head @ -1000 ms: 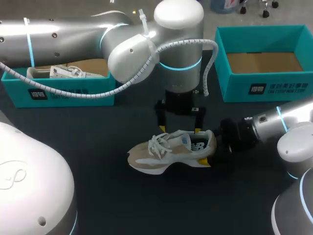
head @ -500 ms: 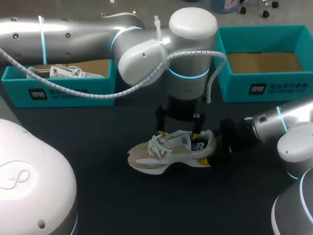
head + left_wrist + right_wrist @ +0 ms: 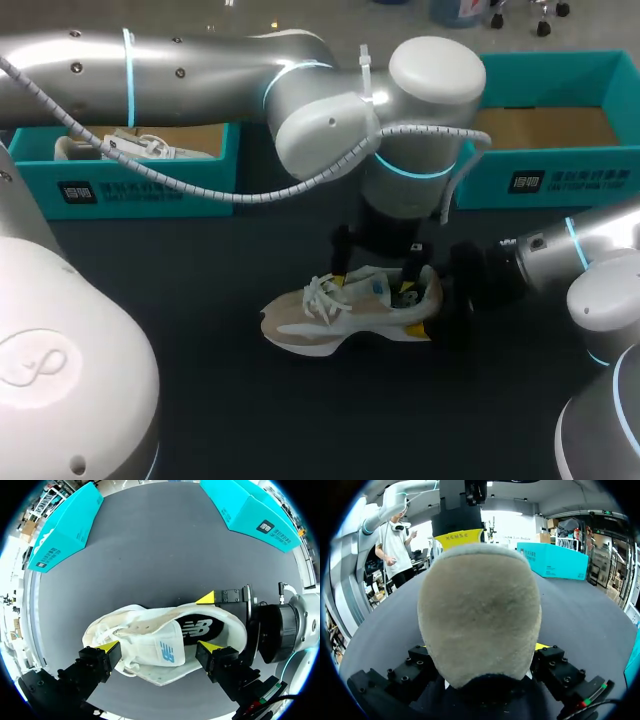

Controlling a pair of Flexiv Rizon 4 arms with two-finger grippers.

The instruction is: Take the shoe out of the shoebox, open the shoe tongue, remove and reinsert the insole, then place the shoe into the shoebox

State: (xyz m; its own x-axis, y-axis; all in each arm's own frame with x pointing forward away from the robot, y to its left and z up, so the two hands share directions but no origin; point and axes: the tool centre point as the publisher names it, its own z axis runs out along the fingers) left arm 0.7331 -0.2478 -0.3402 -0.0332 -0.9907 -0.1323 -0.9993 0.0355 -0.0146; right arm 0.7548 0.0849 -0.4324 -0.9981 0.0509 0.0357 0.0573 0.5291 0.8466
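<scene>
Your left gripper hangs just over the shoe, and its two fingers are wide apart. One yellow tip is by the laces. The other tip is over the hole where a foot goes in. The tongue sits between the two tips, and you can see the black insole inside the shoe, just past the tongue. Neither finger squeezes the shoe. Your right gripper is at the back of the shoe and is clamped on the heel, one finger on each side. The heel fills the space between its fingers. The shoe stands upright on its sole on the dark table, under your left gripper, with its toe pointing away from your right gripper. A blue box stands on the table, well apart from the shoe, out past your left gripper. The other blue box is far off toward the toe side, and it has another shoe in it.
</scene>
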